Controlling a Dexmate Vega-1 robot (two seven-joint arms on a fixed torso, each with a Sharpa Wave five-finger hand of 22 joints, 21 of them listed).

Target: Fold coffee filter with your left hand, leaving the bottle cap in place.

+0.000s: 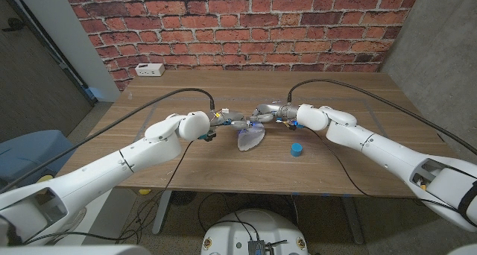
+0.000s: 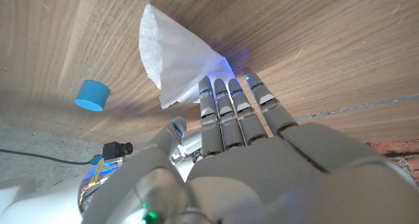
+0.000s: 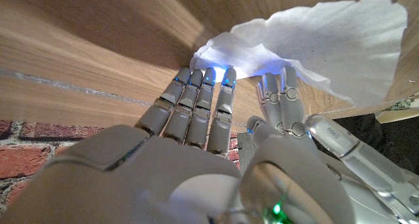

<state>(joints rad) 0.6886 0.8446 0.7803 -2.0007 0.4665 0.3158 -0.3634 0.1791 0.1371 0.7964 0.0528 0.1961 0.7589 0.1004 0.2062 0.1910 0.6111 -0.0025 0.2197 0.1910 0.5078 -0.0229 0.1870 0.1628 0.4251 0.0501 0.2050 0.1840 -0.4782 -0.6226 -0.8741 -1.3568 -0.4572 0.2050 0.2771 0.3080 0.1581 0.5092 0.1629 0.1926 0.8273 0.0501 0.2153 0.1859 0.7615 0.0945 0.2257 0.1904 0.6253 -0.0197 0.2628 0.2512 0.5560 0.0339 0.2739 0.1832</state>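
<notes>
The white coffee filter (image 1: 251, 138) lies mid-table, partly doubled over, one flap raised. My left hand (image 1: 227, 121) reaches it from the left. Its straight fingertips (image 2: 216, 86) touch the filter (image 2: 173, 57) at its rim, thumb close below, so it seems to pinch the edge. My right hand (image 1: 267, 112) comes from the right, and its fingertips (image 3: 203, 80) press on the same far edge of the filter (image 3: 327, 40), holding nothing. The blue bottle cap (image 1: 297, 149) stands on the wood right of the filter, apart from it; the left wrist view also shows the cap (image 2: 91, 95).
A small white box (image 1: 150, 69) sits at the table's far left corner by the brick wall. Black cables run over the table (image 1: 186, 165) to both wrists. Bare wood lies in front of the filter and along both sides.
</notes>
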